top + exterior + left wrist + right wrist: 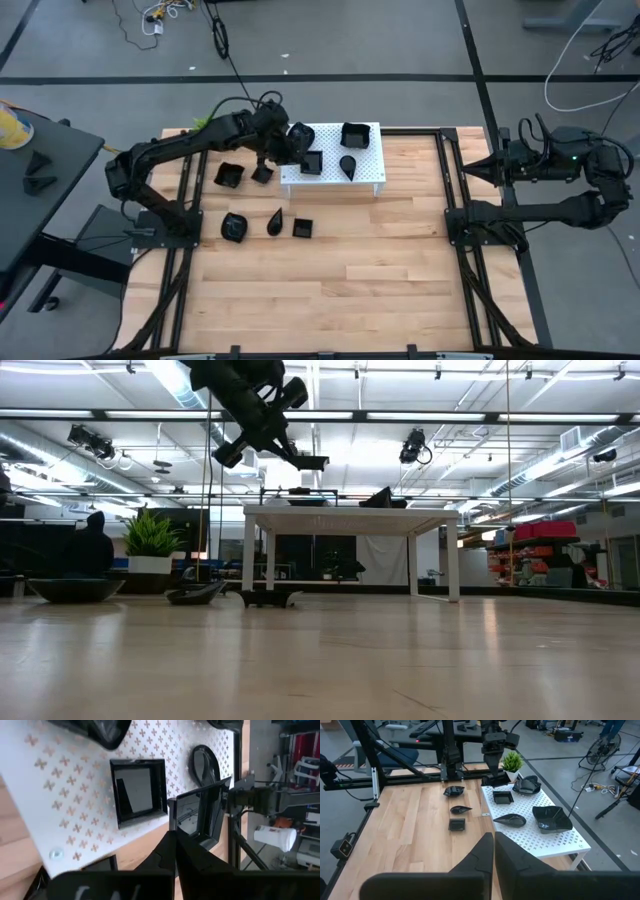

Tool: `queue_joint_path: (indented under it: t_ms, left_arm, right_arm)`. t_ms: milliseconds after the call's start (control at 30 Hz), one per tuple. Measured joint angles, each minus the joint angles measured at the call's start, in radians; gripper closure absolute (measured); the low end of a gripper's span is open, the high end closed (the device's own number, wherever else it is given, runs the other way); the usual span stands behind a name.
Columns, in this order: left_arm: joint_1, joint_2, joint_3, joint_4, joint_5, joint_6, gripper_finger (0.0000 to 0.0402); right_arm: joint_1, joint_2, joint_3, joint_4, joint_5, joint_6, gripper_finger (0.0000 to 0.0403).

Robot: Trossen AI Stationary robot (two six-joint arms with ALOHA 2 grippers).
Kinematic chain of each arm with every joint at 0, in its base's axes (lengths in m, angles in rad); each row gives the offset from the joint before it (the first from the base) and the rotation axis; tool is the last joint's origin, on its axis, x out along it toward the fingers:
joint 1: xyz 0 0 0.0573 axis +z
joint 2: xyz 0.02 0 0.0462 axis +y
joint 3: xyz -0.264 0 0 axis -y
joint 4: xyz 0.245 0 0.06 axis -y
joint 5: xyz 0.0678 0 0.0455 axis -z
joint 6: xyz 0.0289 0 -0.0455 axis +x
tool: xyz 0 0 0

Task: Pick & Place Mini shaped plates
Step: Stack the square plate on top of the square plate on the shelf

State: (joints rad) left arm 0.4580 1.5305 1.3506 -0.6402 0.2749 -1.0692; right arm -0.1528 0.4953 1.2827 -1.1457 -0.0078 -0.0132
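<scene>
Mini shaped plates: three [267, 224] sit at about 7 o'clock on the table [380, 280]. Farther back, the left gripper [172, 827] pinches a square plate [202, 815] above the white stand's [370, 170] near-left edge. Right gripper [493, 837] closed, empty, 3 o'clock.

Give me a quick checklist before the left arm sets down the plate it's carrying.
1. Left gripper shut on square plate: ok.
2. Held plate lifted off the white stand: ok.
3. Held plate level: ok, it hangs about level.
4. Free room on the stand beside the square dish already there: ok.
5. Right gripper shut, parked at the table's right, out of the way: ok.
</scene>
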Motion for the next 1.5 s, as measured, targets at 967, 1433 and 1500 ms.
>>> queue_joint_path:
  t_ms: [967,1433,1500]
  left_arm:
    - [0.024,-0.021,-0.142,0.179,0.088,-0.038,0.0394]
    - [0.111,-0.012,-0.142,0.18,0.167,0.069,0.0393]
    - [0.117,-0.002,-0.142,0.179,0.185,0.072,0.0394]
  right_arm:
    - [0.0,0.0,0.0,0.0,0.0,0.0,0.0383]
    - [0.0,0.0,0.0,0.0,0.0,0.0,0.0383]
    - [0.0,0.0,0.0,0.0,0.0,0.0,0.0383]
